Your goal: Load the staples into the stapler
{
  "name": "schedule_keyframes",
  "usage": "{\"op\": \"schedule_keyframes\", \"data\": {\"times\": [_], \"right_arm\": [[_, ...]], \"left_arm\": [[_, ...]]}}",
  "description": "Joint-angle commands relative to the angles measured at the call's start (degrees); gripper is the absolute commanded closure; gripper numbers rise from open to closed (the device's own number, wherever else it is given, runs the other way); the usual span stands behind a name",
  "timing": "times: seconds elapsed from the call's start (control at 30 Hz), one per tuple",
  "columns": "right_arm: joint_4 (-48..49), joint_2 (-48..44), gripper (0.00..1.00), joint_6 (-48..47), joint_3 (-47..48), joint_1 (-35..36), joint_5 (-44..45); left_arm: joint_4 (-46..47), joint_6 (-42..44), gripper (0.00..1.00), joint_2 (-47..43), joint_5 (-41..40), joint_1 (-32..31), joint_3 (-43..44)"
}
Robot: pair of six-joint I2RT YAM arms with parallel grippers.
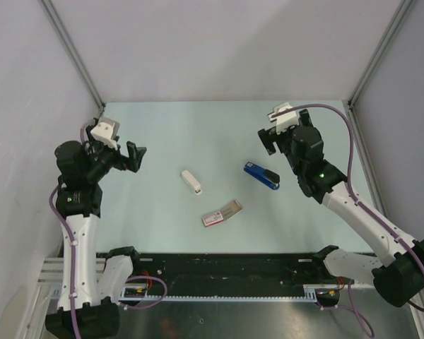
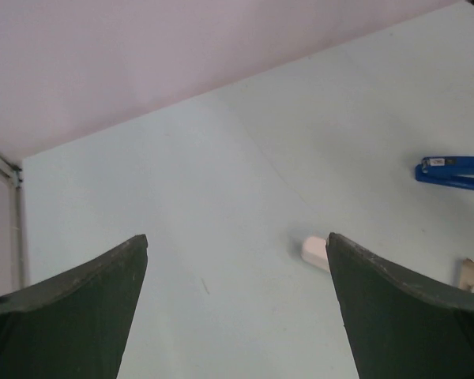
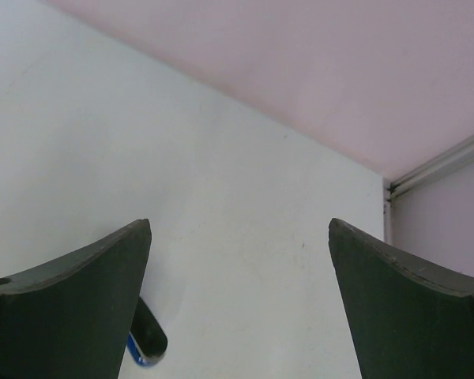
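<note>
Nearest on the table [image 1: 162, 127], the staples box [image 1: 222, 212], tray [image 1: 231, 207] partly out (light, flimsy: pinch its long edges). Just beyond, rightward, the stapler [image 1: 261, 176]: stiff, slick; grip across its body. Left fingers [image 2: 63, 316] and right fingers [image 3: 411, 300] stand apart, empty.

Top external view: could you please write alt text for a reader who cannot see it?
A slim blue-and-black stapler, a pink-and-white cardboard box with its grey tray partly out and a small white oblong lie apart on a pale table, between the open left gripper and open right gripper.
</note>
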Motion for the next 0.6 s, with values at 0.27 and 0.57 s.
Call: {"op": "schedule_keyframes", "data": {"times": [0.27, 0.57], "right_arm": [[12.61, -4.17, 0.01, 0.26, -1.97, 2.71, 14.11], [14.34, -8.0, 0.01, 1.53, -4.24, 1.79, 13.6]], "left_arm": [[2.51, 0.36, 0.01, -4.27, -5.86, 0.39, -3.57], [4.08, 0.04, 0.0, -5.19, -5.87, 0.39, -5.51]]}}
